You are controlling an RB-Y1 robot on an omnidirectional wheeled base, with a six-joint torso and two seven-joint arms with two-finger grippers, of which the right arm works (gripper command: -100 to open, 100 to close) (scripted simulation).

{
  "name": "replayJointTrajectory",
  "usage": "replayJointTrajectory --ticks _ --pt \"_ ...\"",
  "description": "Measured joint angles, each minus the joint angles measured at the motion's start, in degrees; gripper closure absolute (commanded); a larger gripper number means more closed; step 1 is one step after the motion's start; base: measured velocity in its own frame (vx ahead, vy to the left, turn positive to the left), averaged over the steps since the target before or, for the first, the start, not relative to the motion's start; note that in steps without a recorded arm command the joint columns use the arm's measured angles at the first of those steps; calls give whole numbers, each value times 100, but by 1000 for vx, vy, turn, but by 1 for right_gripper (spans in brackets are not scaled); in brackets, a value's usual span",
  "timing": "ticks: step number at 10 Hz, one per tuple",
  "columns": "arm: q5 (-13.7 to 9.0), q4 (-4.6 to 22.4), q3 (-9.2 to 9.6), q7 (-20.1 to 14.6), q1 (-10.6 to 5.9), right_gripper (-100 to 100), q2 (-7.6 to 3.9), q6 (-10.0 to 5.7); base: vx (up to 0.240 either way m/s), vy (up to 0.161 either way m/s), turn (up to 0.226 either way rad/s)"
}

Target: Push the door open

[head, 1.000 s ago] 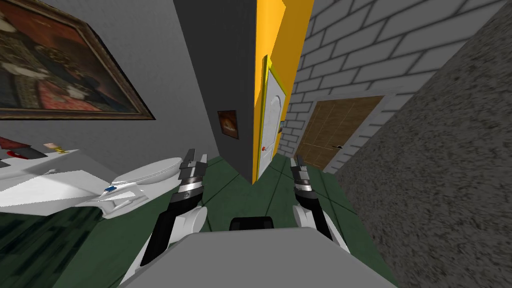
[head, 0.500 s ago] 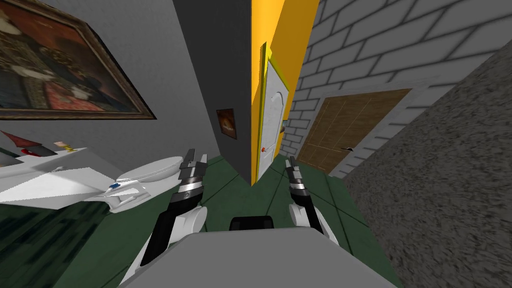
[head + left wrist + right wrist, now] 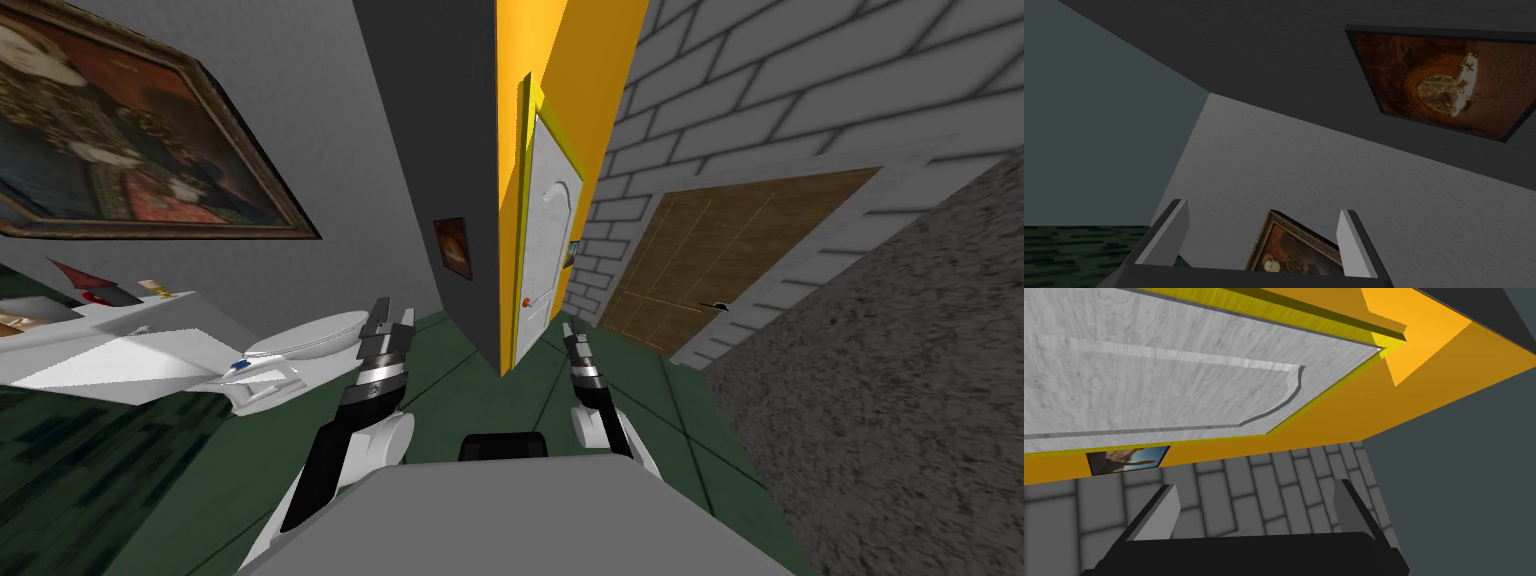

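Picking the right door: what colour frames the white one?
Yellow frame, clearest in the right wrist view.

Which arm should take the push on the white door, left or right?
Right. The right arm is nearer the white door, and its open jaws face the panel in its wrist view. The left arm points at a grey wall.

The green floor (image 3: 470, 385) is tiled, with thin dark seams between the tiles. A white toilet (image 3: 305, 340) stands on it to the left, near the grey wall. Behind the toilet's seat is its white tank (image 3: 120, 350). It carries a red item (image 3: 95, 296) and a small pale one (image 3: 160, 290).
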Motion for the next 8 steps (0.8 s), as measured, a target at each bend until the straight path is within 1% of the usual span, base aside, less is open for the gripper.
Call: replayJointTrajectory --ticks 2,3,4,5,6,7,8 --pt "3 247 71 -14 -114 -100 -10 -18 79 -108 87" --pt "0 357 103 -27 -175 -100 -25 -5 86 -106 97" --pt "1 419 147 -41 -198 -100 -38 21 74 -108 100" --pt "12 549 196 -38 -274 -100 -22 36 67 -108 90" --pt "-6 719 203 -64 -350 -100 -62 9 74 -119 83" --pt "-8 869 236 -81 -417 -100 -67 -12 82 -127 115" --pt "-5 957 282 -91 -468 -100 -71 13 85 -119 96"
